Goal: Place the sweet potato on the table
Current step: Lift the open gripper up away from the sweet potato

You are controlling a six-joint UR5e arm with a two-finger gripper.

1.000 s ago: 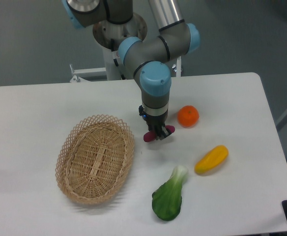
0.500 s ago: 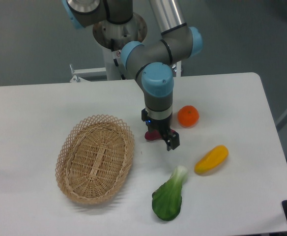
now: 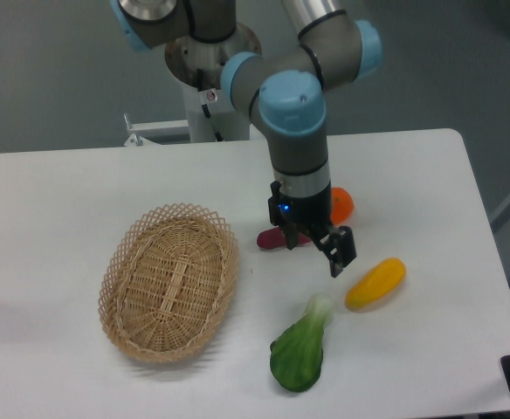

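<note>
The sweet potato (image 3: 271,237), a small dark reddish-purple piece, lies on the white table (image 3: 63,201) just right of the basket. Its right end is hidden behind the gripper. My gripper (image 3: 325,244) hangs above and a little to the right of it, open and empty. One dark finger (image 3: 342,250) points down to the right, towards the yellow vegetable.
An oval wicker basket (image 3: 169,281) stands at the left. A round orange fruit (image 3: 343,204) sits behind the gripper, partly hidden by the arm. A yellow oblong vegetable (image 3: 375,283) lies at the right and a green leafy vegetable (image 3: 300,346) at the front.
The gripper has let go of the sweet potato, which now lies on the table. The gripper has risen and moved right, towards the yellow vegetable.
</note>
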